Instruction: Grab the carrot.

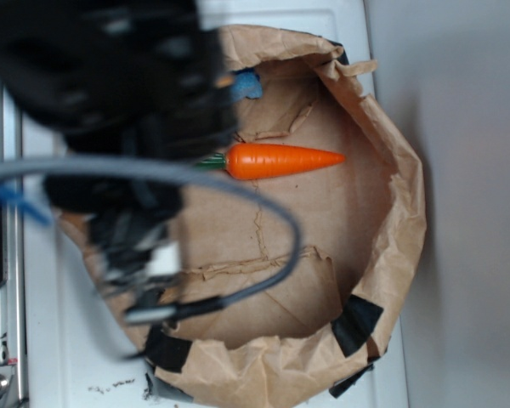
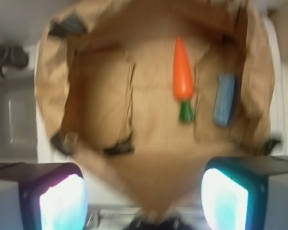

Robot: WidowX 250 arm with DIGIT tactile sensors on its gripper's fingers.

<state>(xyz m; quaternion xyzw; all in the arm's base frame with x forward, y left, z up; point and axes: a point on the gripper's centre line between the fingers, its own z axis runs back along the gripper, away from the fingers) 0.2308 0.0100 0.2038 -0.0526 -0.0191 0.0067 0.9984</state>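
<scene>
Surface: white bench (image 1: 323,17) carrying a shallow tray of torn brown paper (image 1: 404,221), its rolled rim patched with black tape.
Carrot: I see the carrot (image 2: 182,76) lying flat on the paper floor inside the tray; in the wrist view, blurred as it is, the point is toward the top of the frame and the green stem toward the bottom.
Neighbour: a blue sponge block (image 2: 225,99) lies just beside the carrot, on its right in the wrist view, apart from it.
End effector: my end effector (image 2: 144,201) has its two fingers spread wide at the bottom corners of the wrist view, with nothing between them.
Offset: the carrot sits ahead of the fingers and right of their midline, nearer the right-hand finger (image 2: 225,199).
Axis: its long axis runs roughly across the line joining the fingers, so I judge I could close over its width without turning the wrist.
Height: judging by how much of the tray shows, I am well above the carrot.
Next: shift forward and right, then descend.
</scene>
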